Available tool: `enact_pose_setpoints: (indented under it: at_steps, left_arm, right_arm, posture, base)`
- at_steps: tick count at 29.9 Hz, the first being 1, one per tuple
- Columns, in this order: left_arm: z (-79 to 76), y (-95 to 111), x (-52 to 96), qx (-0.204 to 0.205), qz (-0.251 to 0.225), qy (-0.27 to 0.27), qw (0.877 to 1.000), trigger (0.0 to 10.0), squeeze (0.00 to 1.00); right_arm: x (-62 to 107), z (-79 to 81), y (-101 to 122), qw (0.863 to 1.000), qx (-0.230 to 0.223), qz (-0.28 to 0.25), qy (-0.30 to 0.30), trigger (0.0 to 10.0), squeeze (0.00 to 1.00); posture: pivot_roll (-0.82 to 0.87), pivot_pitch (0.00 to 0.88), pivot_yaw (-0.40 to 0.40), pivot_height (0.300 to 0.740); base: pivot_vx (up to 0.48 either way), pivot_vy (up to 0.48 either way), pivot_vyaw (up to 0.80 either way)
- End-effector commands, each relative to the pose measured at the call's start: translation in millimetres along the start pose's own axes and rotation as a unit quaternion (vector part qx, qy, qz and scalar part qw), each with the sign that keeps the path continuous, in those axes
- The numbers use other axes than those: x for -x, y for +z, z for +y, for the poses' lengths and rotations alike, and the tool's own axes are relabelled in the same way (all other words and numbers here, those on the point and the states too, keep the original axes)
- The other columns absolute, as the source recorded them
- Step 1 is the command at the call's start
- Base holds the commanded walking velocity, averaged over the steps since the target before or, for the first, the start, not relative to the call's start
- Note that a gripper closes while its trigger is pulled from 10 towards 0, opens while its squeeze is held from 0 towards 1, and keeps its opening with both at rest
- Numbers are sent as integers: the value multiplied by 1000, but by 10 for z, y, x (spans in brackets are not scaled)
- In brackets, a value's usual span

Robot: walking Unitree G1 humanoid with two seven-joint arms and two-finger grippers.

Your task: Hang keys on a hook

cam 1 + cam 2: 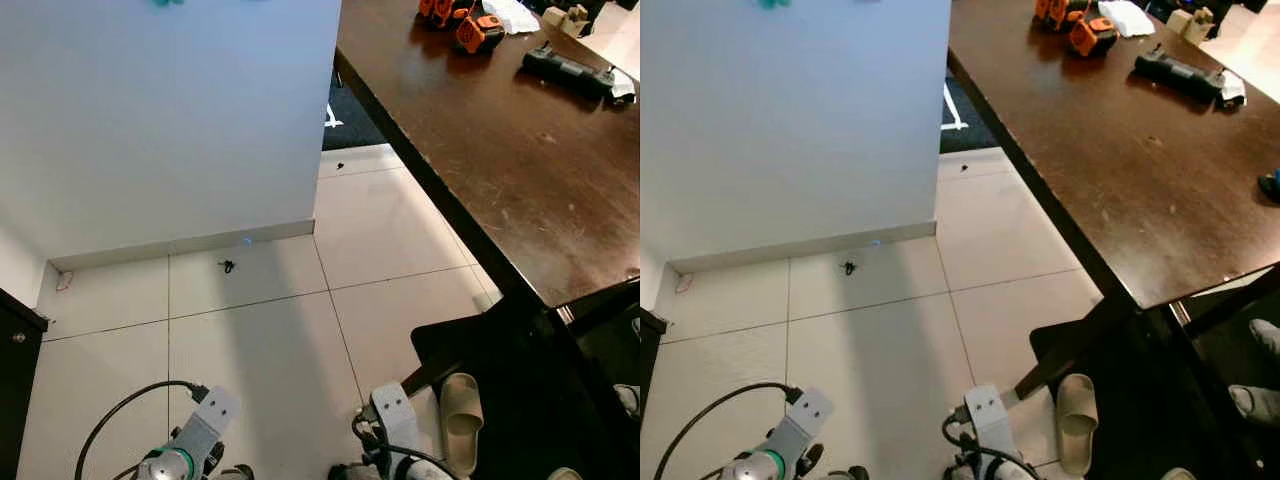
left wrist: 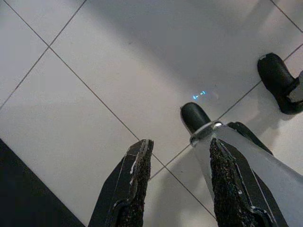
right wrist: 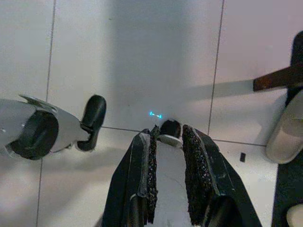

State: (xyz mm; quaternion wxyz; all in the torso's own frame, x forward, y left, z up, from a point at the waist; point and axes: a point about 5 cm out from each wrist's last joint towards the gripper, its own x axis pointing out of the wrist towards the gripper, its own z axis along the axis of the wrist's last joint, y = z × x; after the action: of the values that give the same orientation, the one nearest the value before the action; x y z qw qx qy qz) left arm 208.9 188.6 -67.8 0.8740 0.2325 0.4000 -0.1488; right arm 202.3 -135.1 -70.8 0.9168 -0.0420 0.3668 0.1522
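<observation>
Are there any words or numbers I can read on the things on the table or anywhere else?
No, none can be read.
Orange tools on the dark table: any labels are too small and blurred.
Black tool: no readable text.
White mark on the dark floor behind the wall: a shape, not readable words.

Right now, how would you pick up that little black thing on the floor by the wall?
From straight above, probably. The little black thing lies low on the floor tile near the wall, so fingers coming sideways would likely scrape the floor. Pinch across its middle; it looks too small to pick a better part. The left gripper and right gripper hang open.
</observation>
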Motion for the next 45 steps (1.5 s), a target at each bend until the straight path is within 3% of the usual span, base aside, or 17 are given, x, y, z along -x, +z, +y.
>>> enact_pose_setpoints:
  at_steps: [1, 7, 9, 10, 12, 16, 19, 24, 34, 45]
  left_arm:
    - [-61, -112, 20, 8, 21, -10, 1000, 10000, 0]
    - [-61, -149, 23, 36, 38, -4, 999, 10000, 0]
    - [-14, -146, 19, 117, 41, 11, 992, 10000, 0]
    - [33, -132, 19, 169, 34, 28, 985, 10000, 0]
    - [96, -116, 20, 232, 23, 47, 971, 10000, 0]
    - [113, -117, 21, 269, 19, 47, 962, 10000, 0]
    - [113, -127, 24, 271, 22, 48, 961, 10000, 0]
    - [100, -176, 39, 237, 28, 39, 970, 10000, 0]
    - [94, -164, 32, 227, 33, 32, 973, 10000, 0]
    - [-29, -396, 93, 215, 84, -4, 973, 10000, 0]
  right_arm:
    - [27, 0, -85, 1000, 2, 12, -8, 10000, 0]
    - [25, -48, -52, 1000, 7, 4, -30, 10000, 0]
    - [22, -96, -6, 999, 6, -7, -51, 10000, 0]
    - [19, -126, 28, 998, -4, -16, -65, 10000, 0]
    - [16, -158, 65, 996, -24, -27, -78, 10000, 0]
    - [16, -157, 59, 995, -49, -27, -79, 10000, 0]
    - [17, -156, 53, 995, -55, -26, -79, 10000, 0]
    - [24, -167, 35, 993, -75, -26, -83, 10000, 0]
    - [21, -174, 45, 992, -87, -29, -88, 10000, 0]
    - [39, -158, -32, 994, -78, -12, -81, 10000, 0]
  posture:
    - [-65, 75, 22, 740]
    - [-63, 75, 22, 740]
    - [-64, 76, 22, 740]
    - [-61, 76, 22, 740]
    - [-61, 77, 21, 740]
    - [-60, 77, 21, 740]
    - [-61, 78, 20, 740]
    - [-61, 79, 21, 740]
    - [-62, 77, 25, 740]
    - [-60, 73, 21, 740]
  base:
    - [0, 0, 0]
    - [0, 0, 0]
    - [0, 0, 0]
    - [0, 0, 0]
    - [0, 0, 0]
    - [0, 0, 0]
    - [0, 0, 0]
    - [0, 0, 0]
    - [0, 0, 0]
    - [0, 0, 0]
